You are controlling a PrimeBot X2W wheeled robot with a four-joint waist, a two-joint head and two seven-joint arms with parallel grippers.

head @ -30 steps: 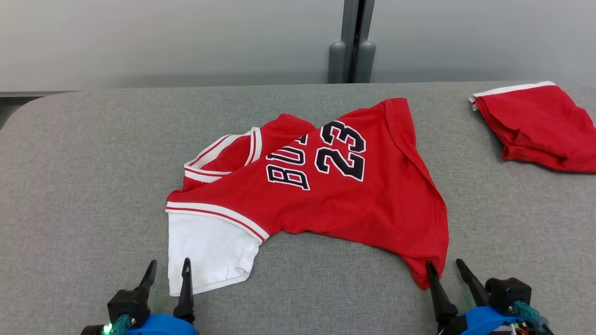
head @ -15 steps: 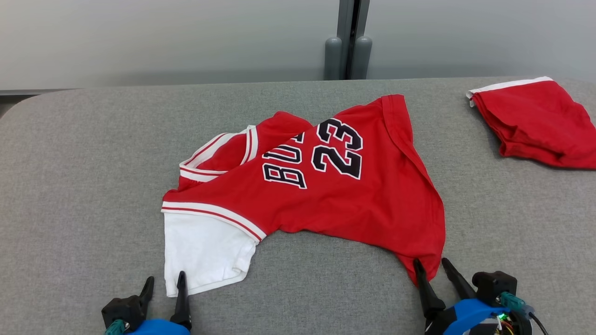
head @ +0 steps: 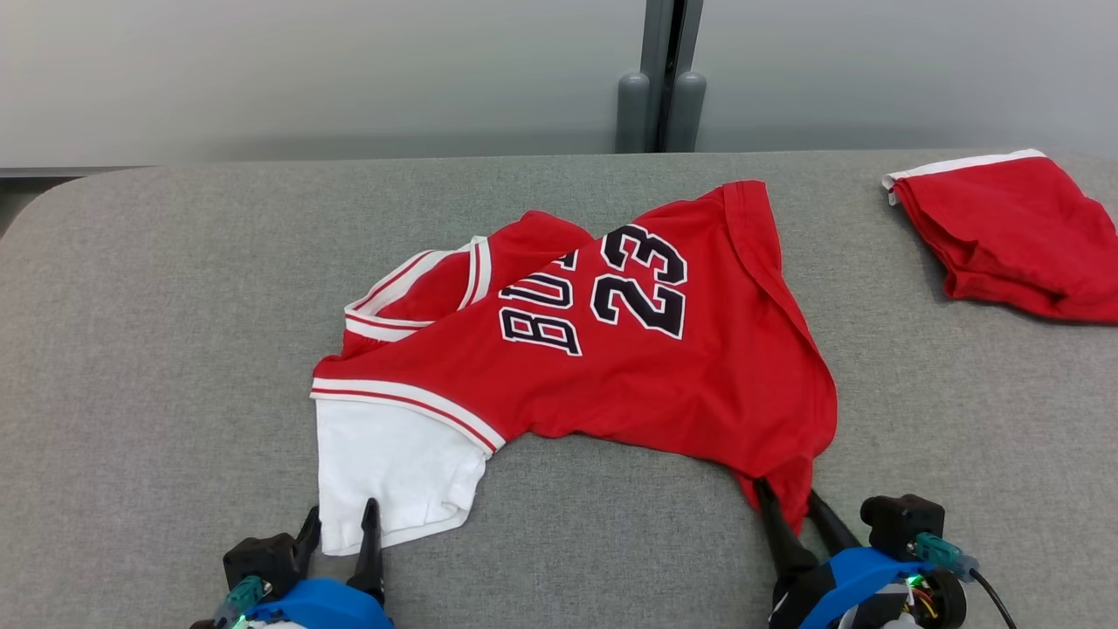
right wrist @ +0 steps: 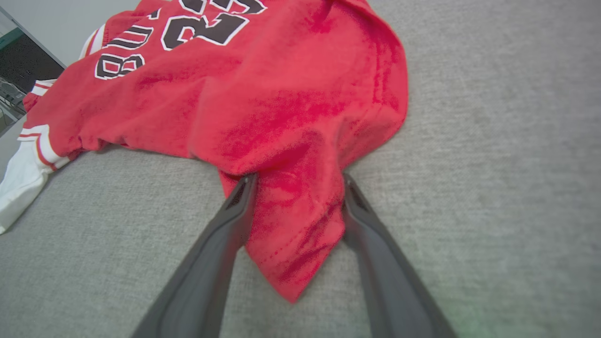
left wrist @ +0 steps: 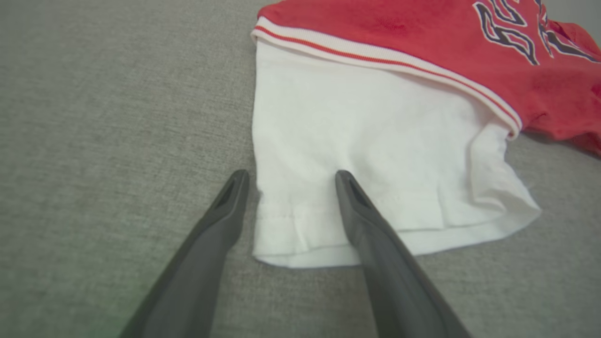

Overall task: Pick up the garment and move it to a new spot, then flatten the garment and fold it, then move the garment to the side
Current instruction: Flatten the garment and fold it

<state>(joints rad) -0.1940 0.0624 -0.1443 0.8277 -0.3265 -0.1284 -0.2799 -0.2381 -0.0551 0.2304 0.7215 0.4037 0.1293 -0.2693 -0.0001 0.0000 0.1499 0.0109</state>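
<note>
Grey table (head: 175, 288) bore the jersey (head: 629, 384), crumpled, at its middle. Left gripper (head: 341, 508) stood wide astride the jersey's white sleeve (left wrist: 357, 155) corner, one finger on the cloth. Right gripper (head: 786, 491) flanked the jersey's bunched hem corner (right wrist: 296, 234), touching both sides; whether it gripped could not be told. Shorts (head: 1013, 236) lay well right of the jersey.

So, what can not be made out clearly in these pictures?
- Head view: the second red garment is cut off by the right edge.
- Head view: the jersey lettering is partly hidden by its own fold.
- Right wrist view: whether the right gripper grips the jersey corner; cloth fills the gap.
</note>
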